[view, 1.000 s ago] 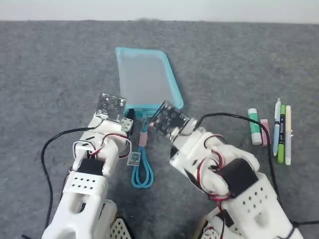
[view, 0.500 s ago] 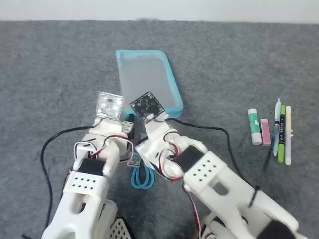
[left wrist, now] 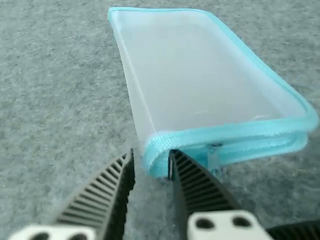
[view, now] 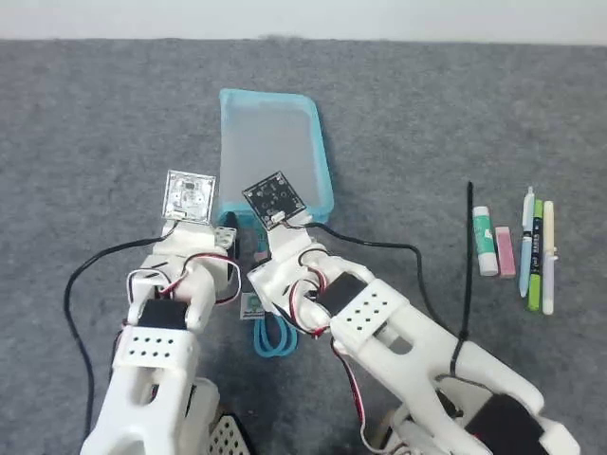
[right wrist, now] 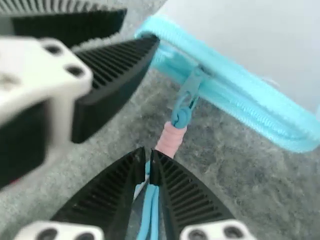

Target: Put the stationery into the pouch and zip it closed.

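Right gripper (right wrist: 147,162) has swung across and is now shut above the zip cord (right wrist: 148,210). Left gripper (left wrist: 151,157) sits parted astride the pouch (left wrist: 200,75) corner (unzipping looks next, 0 pens (view: 536,256) inside).

I read the pouch (left wrist: 200,75) as frosted translucent plastic, smooth and matt, edged with woven turquoise zip tape (right wrist: 235,107). The mat (view: 95,123) beneath is grey carpet, rough and fibrous. The left gripper (left wrist: 150,159) and right gripper (right wrist: 148,154) are matt black ribbed plastic on white moulded plastic bodies. The blue cord (right wrist: 147,192) looks smooth. At 3 o'clock, the pens (view: 536,251) have smooth plastic barrels.
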`<action>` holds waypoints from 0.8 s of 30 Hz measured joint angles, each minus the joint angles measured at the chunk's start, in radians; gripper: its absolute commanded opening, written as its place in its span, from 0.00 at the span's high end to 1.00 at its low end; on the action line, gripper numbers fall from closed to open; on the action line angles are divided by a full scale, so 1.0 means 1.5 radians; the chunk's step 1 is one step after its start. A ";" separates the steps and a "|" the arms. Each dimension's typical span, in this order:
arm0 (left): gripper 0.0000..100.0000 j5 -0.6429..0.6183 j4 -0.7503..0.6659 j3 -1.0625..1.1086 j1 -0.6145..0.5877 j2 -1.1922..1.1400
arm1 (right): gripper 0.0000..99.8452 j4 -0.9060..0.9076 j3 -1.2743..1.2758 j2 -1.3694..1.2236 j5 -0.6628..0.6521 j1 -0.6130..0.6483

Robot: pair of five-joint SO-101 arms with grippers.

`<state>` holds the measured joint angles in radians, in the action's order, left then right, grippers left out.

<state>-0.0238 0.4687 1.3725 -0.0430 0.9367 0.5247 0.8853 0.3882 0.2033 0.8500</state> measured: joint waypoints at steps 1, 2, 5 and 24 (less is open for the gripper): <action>0.90 0.001 0.009 -0.003 0.000 0.000 | 0.85 0.000 0.000 -0.005 0.000 0.000; 0.89 0.001 0.017 -0.004 -0.001 0.000 | 0.81 0.000 0.000 -0.011 0.000 -0.001; 0.84 0.001 0.039 -0.005 -0.002 0.000 | 0.67 0.000 0.009 -0.029 0.002 0.000; 0.74 -0.100 0.157 -0.135 -0.286 0.001 | 0.70 -0.060 -0.012 -0.077 0.004 -0.002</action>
<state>-0.1741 0.7035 1.1699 -0.4726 0.9383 0.4342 0.8669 0.2731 0.2094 0.8470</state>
